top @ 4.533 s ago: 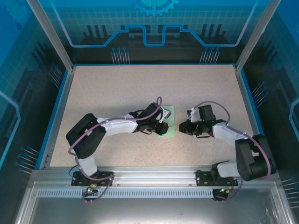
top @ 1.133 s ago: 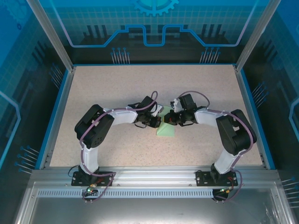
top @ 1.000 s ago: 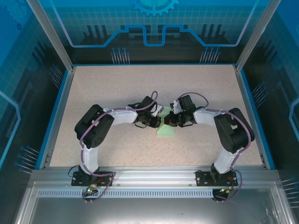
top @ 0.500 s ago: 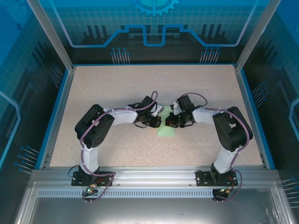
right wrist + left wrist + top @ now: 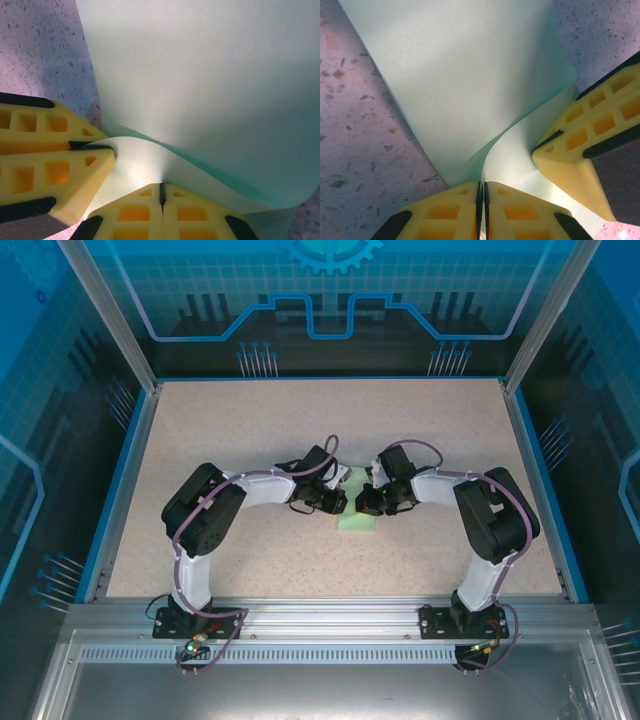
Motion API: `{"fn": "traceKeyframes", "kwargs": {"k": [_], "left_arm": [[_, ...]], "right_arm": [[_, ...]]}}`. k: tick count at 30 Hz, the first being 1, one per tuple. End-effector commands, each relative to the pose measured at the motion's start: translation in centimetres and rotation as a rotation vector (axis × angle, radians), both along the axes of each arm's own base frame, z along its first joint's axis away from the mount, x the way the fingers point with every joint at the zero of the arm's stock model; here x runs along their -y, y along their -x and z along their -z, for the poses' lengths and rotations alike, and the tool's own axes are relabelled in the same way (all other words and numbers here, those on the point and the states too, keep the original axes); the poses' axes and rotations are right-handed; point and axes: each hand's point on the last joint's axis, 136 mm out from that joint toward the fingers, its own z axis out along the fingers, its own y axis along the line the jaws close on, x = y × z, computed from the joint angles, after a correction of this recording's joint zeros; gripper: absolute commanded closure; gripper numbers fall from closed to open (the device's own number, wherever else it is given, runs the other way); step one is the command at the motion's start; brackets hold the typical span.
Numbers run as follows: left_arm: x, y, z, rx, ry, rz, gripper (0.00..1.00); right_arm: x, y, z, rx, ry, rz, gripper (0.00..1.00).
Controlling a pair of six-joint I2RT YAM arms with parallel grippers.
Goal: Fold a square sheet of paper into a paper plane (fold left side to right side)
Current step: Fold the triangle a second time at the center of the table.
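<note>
where your 2 arms meet near the middle of the tabletop, you see the square sheet of paper lying between them, partly flat. your left claw is clenched on a lifted, curling layer of it. your right claw pinches that same raised layer just beside it.

Black-and-white arms carry purple cables and yellow, grid-pocketed fingers.
</note>
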Motion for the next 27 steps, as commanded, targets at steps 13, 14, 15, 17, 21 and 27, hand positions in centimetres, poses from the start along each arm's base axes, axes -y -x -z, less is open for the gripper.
{"fn": "traceKeyframes", "kwargs": {"k": [13, 14, 15, 17, 21, 27], "left_arm": [[-0.8, 3.4, -7.0, -0.003, 0.154, 0.033, 0.73], [-0.3, 4.1, -6.9, -0.033, 0.193, 0.049, 0.73], [0.1, 4.6, -6.9, -0.061, 0.227, 0.06, 0.73], [0.9, 5.3, -6.9, -0.104, 0.287, 0.073, 0.73], [1.8, 5.6, -6.1, -0.157, 0.34, 0.075, 0.73], [2.8, 5.8, -4.6, -0.23, 0.362, 0.092, 0.73]], "right_arm": [[1.3, 2.3, 2.7, -0.088, 0.098, -0.003, 1.0], [1.3, 2.3, 2.6, -0.086, 0.097, -0.005, 1.0], [1.3, 2.3, 2.7, -0.086, 0.099, -0.005, 1.0], [1.3, 2.4, 2.8, -0.09, 0.1, -0.007, 1.0], [1.1, 2.4, 2.7, -0.088, 0.1, -0.01, 1.0], [1.2, 2.5, 2.7, -0.089, 0.109, -0.014, 1.0]]}}
